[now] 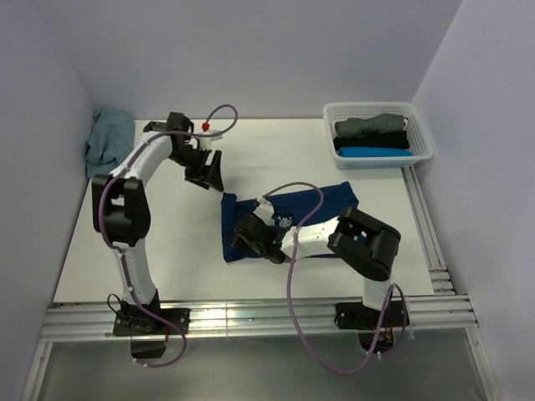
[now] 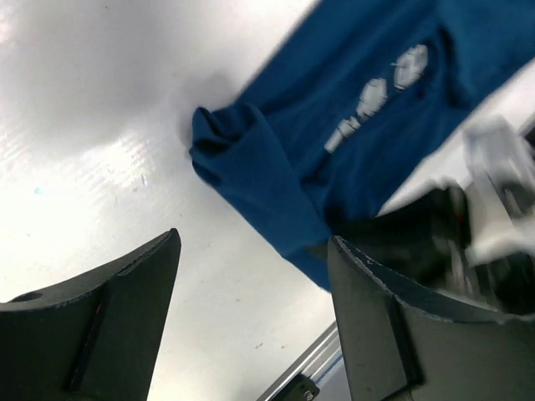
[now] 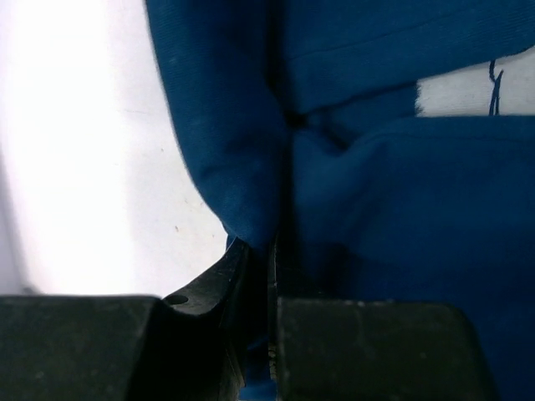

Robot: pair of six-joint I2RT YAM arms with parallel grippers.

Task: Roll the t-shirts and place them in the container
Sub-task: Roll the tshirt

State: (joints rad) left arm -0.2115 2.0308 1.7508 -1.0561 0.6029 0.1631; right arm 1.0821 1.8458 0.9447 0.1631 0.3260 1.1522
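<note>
A dark navy blue t-shirt point(image 1: 292, 219) lies partly folded in the middle of the table, with white print showing point(image 2: 376, 92). My right gripper point(image 1: 248, 238) is at its near left edge, and the right wrist view shows the jaws point(image 3: 272, 251) shut on a fold of the navy cloth point(image 3: 401, 167). My left gripper point(image 1: 207, 171) hangs open above the table, just beyond the shirt's far left corner. Nothing sits between its fingers point(image 2: 109, 317), and that corner point(image 2: 242, 150) lies bunched below. A dusty teal t-shirt point(image 1: 109, 142) lies crumpled at the far left.
A white basket point(image 1: 422, 134) at the far right holds rolled grey point(image 1: 372, 125), black point(image 1: 372, 141) and bright blue point(image 1: 374, 152) shirts. Aluminium rails point(image 1: 251, 317) run along the near edge and the right side. The right arm point(image 2: 468, 225) shows blurred in the left wrist view.
</note>
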